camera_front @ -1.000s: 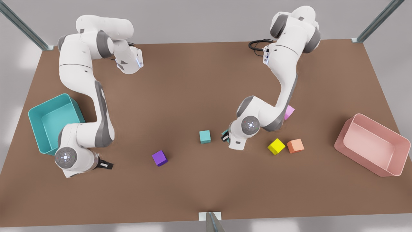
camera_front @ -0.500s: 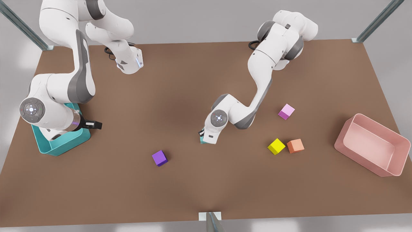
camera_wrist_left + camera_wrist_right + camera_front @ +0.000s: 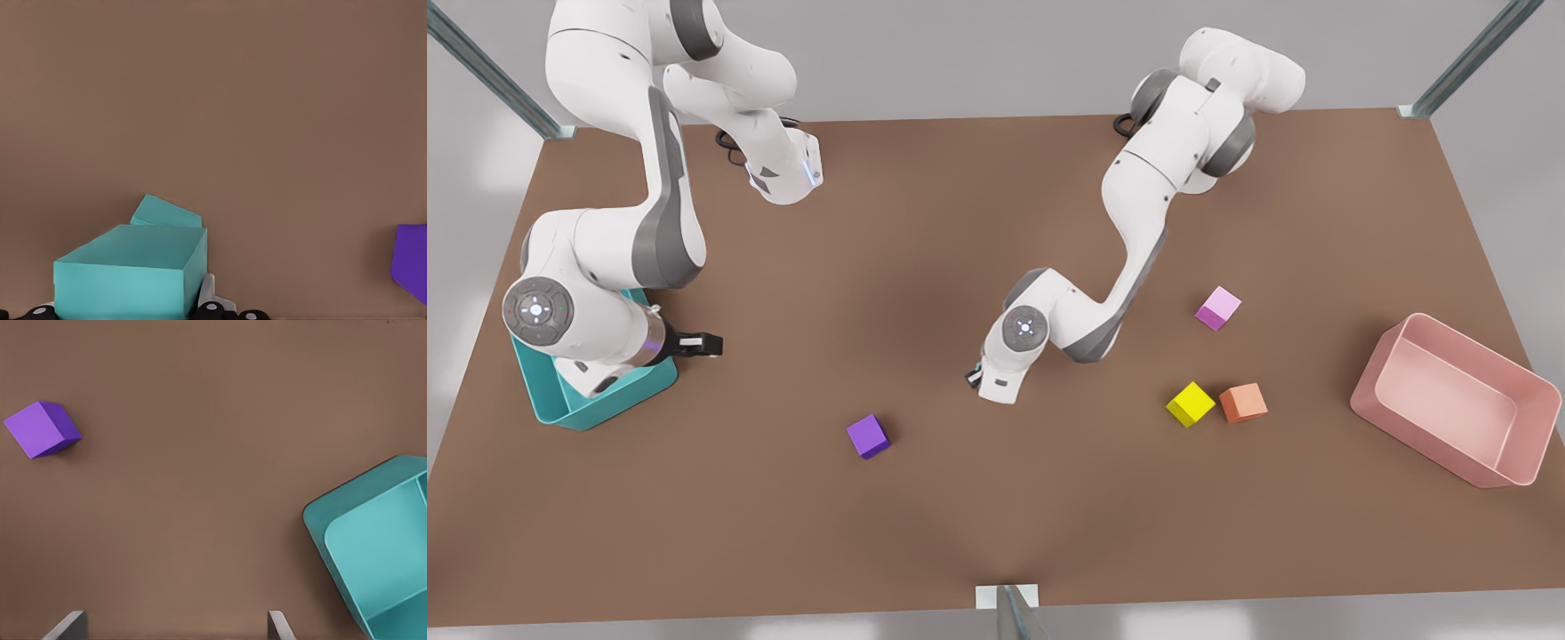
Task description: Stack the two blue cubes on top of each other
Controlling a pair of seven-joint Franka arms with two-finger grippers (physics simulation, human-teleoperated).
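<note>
Fingers (image 3: 212, 308) of the left gripper (image 3: 973, 377), at the middle of the front view, hold one blue cube (image 3: 127, 273) by its sides, over the second cube (image 3: 167, 215), which peeks out behind it. Better to square the edges first, lower gently until the faces touch, then open. Right gripper (image 3: 710, 343) waits, spread wide, by the bin (image 3: 605, 404) at left

A purple cube (image 3: 868, 436) sits alone on the brown table (image 3: 925, 222). Toward the front view's right, a yellow cube (image 3: 1190, 404) and an orange cube (image 3: 1242, 403) lie just beside each other, a pink cube (image 3: 1217, 308) behind them. A pink bin (image 3: 1449, 400) stands farther right; a teal bin (image 3: 605, 400) at the left.
</note>
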